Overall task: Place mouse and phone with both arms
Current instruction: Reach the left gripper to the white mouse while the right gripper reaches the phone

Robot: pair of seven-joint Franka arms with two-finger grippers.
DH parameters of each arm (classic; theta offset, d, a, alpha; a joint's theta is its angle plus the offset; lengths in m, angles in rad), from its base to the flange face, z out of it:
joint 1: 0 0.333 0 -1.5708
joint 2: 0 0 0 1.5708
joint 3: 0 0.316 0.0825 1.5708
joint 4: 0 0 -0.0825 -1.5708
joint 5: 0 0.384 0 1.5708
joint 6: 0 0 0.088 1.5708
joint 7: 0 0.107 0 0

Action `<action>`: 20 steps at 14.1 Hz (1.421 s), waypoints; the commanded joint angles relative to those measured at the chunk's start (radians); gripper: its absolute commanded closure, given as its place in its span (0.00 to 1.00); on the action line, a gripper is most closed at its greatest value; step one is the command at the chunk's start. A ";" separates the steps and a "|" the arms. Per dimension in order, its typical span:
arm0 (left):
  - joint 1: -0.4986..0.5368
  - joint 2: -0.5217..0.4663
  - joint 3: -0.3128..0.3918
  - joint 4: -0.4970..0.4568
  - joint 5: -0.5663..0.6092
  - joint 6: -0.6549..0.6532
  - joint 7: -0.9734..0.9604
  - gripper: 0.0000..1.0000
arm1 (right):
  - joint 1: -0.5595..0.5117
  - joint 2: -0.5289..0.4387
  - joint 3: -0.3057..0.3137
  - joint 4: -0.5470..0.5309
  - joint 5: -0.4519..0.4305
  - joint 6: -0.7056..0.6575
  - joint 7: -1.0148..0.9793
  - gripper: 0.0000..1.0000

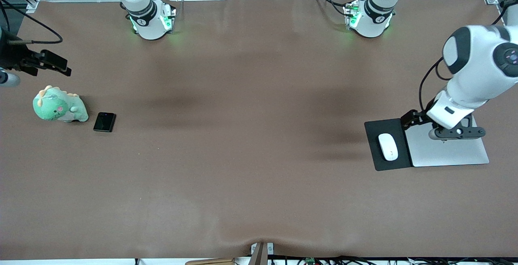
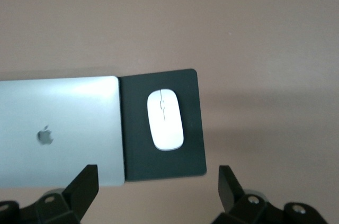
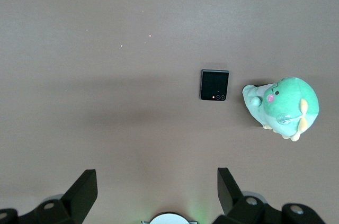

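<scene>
The white mouse (image 1: pixel 387 147) lies on a black mouse pad (image 1: pixel 378 164) at the left arm's end of the table. In the left wrist view the mouse (image 2: pixel 164 119) lies on the pad (image 2: pixel 161 163). My left gripper (image 1: pixel 457 132) hangs open and empty over the silver laptop beside the pad; its fingers (image 2: pixel 158 192) stand wide apart. The black phone (image 1: pixel 105 122) lies flat at the right arm's end and also shows in the right wrist view (image 3: pixel 214 84). My right gripper (image 1: pixel 50 64) is open and empty (image 3: pixel 158 192) over bare table at that end.
A closed silver laptop (image 1: pixel 449 151) lies against the mouse pad and shows in the left wrist view (image 2: pixel 58 128). A green plush dinosaur (image 1: pixel 60 105) sits close beside the phone, toward the table's end, and shows in the right wrist view (image 3: pixel 283 106). Brown table surface spans the middle.
</scene>
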 commanded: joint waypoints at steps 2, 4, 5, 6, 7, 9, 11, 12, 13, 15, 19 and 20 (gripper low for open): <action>0.009 0.089 -0.005 -0.057 0.025 0.183 -0.024 0.00 | -0.018 0.038 0.009 0.004 0.013 0.017 -0.015 0.00; 0.007 0.150 -0.005 -0.061 0.025 0.246 -0.058 0.00 | -0.026 0.063 0.009 0.006 0.013 0.024 -0.015 0.00; 0.006 0.179 -0.003 -0.061 0.027 0.271 -0.081 0.00 | -0.035 0.076 0.009 0.005 0.013 0.041 -0.015 0.00; 0.004 0.207 0.000 -0.059 0.027 0.295 -0.095 0.00 | -0.047 0.096 0.009 0.004 0.013 0.052 -0.015 0.00; 0.006 0.233 0.000 -0.059 0.027 0.318 -0.104 0.00 | -0.066 0.122 0.009 0.004 0.014 0.061 -0.015 0.00; 0.006 0.271 0.006 -0.059 0.027 0.346 -0.113 0.02 | -0.086 0.173 0.009 -0.005 0.014 0.086 -0.016 0.00; 0.007 0.291 0.009 -0.057 0.027 0.355 -0.115 0.04 | -0.115 0.217 0.009 -0.022 0.014 0.150 -0.039 0.00; 0.006 0.302 0.020 -0.057 0.027 0.355 -0.115 0.05 | -0.124 0.237 0.009 -0.023 0.014 0.174 -0.065 0.00; 0.007 0.310 0.024 -0.057 0.035 0.355 -0.115 0.06 | -0.138 0.262 0.009 -0.023 0.014 0.199 -0.084 0.00; 0.007 0.331 0.030 -0.051 0.068 0.357 -0.131 0.08 | -0.152 0.322 0.009 -0.026 0.014 0.247 -0.098 0.00; 0.006 0.356 0.037 -0.044 0.068 0.378 -0.159 0.10 | -0.159 0.400 0.007 -0.130 -0.010 0.478 -0.110 0.00; 0.006 0.363 0.037 -0.039 0.068 0.378 -0.167 0.10 | -0.165 0.414 0.007 -0.153 -0.015 0.515 -0.110 0.00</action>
